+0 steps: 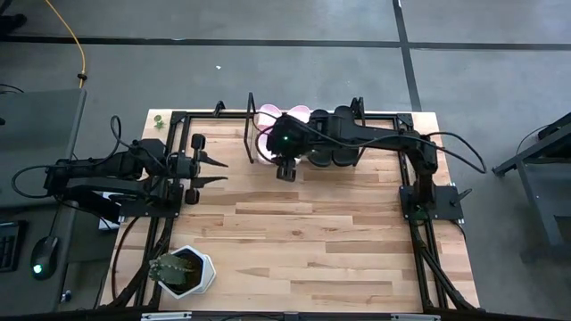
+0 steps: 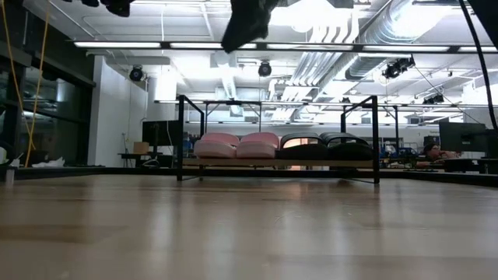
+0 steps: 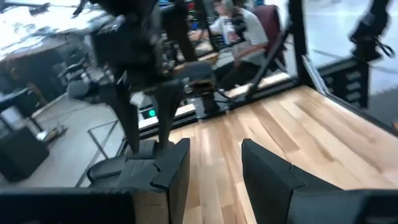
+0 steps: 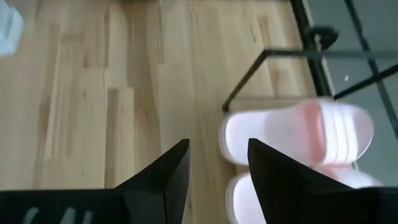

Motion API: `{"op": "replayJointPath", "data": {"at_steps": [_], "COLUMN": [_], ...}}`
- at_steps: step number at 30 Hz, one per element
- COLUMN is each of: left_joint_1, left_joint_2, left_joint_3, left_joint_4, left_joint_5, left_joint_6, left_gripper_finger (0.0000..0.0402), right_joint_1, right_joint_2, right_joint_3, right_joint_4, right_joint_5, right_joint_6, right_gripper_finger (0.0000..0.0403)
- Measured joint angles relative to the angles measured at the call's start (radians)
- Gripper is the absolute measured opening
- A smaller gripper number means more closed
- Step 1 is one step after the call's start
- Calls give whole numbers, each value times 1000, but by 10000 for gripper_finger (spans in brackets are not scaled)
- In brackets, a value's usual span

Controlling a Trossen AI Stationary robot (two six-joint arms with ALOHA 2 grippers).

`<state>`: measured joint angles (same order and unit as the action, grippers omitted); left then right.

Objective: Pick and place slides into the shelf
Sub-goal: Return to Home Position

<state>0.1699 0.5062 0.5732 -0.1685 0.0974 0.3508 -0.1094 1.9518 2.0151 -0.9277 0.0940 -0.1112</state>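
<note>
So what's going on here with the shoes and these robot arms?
The robot's shelving job looks done: the pink slides and black slides all sit on the shelf. The right end effector hovers open and empty by the pink pair; the left end effector waits open at the table's left.

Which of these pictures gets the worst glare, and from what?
Low view: long ceiling strip lights glare into the lens, the dark right arm is a silhouette, and the light wooden table carries a soft sheen. High view: even light, no strong shadows. Right wrist view: the pale pink slide sandal is brightly lit.
</note>
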Motion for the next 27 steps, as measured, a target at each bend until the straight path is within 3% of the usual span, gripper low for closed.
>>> {"op": "replayJointPath", "data": {"at_steps": [7, 13, 22, 27], "left_joint_1": [0, 0, -1, 0], "left_joint_2": [0, 0, 0, 16], "left_joint_3": [0, 0, 0, 0], "left_joint_4": [73, 98, 131, 130], "left_joint_5": [-30, -19, 75, 77], "left_joint_6": [-228, -307, -240, -295], "left_gripper_finger": [129, 129, 129, 129], "right_joint_1": [12, 25, 52, 63], "right_joint_2": [-17, -20, -88, -145], "right_joint_3": [0, 0, 0, 0], "right_joint_4": [121, 299, 385, 333], "right_joint_5": [0, -7, -262, -285], "right_joint_6": [8, 2, -33, -44], "right_gripper_finger": [151, 151, 151, 151]}}
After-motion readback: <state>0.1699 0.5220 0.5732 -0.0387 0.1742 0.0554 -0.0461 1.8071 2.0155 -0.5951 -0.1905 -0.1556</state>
